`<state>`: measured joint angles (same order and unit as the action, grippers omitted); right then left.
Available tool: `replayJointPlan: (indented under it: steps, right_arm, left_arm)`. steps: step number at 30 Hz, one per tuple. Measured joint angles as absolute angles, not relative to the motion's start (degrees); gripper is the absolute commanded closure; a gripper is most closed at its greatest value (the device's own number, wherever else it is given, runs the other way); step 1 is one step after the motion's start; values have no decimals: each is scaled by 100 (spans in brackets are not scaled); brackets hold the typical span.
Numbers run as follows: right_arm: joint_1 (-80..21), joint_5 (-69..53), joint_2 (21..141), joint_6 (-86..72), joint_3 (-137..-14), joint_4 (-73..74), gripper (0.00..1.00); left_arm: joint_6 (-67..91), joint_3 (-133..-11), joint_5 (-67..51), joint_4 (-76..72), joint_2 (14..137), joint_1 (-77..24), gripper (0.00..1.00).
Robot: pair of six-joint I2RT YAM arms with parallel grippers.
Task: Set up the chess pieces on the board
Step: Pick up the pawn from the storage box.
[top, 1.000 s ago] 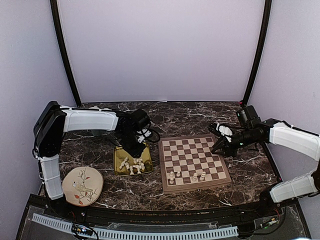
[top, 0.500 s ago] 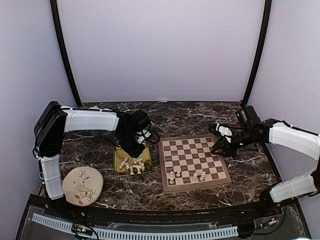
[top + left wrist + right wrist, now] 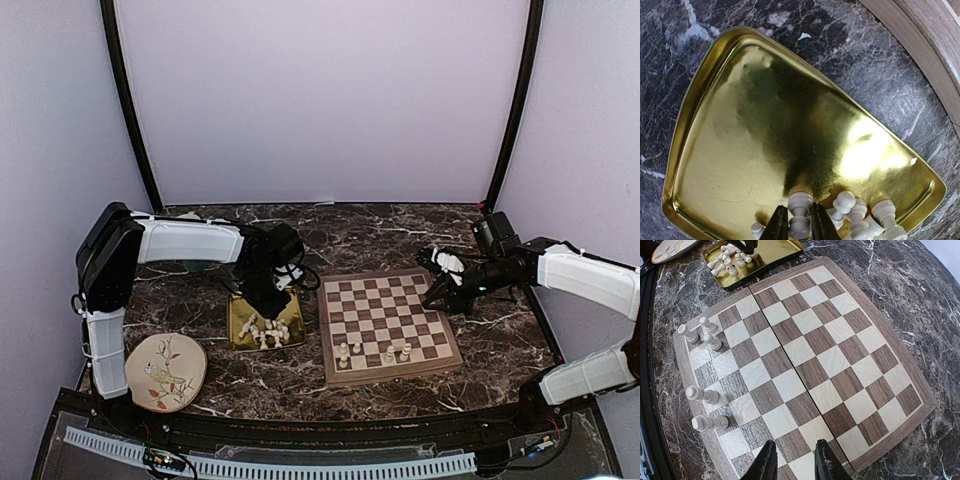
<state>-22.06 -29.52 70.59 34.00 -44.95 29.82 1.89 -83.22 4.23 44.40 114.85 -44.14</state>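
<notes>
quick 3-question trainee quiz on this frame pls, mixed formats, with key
1. True or false: the right hand holds a chess piece.
2. How many chess pieces are on the board?
3. The left hand pinches a piece over: A) the board, B) the gold tray, C) neither.
Key: 1 false; 2 five; 3 B.

Left wrist view: pieces [image 3: 860, 220] in the tray's [image 3: 740, 125] corner cut off below; only the board's [image 3: 932, 37] frame shows.
</notes>
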Motion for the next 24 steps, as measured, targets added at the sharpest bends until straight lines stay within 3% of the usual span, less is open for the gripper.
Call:
replayJointPlan:
  steps: [8,24]
  right_arm:
    - [-2206,-2930,7063,3400,-4495,2985,73]
    - [-2206,-2882,7116,3400,-4495,2985,73]
  left_arm:
    - [141,-8420,504,4541,11498,-4414,95]
    - [156,-8694,-497,3938,11032,-4077,94]
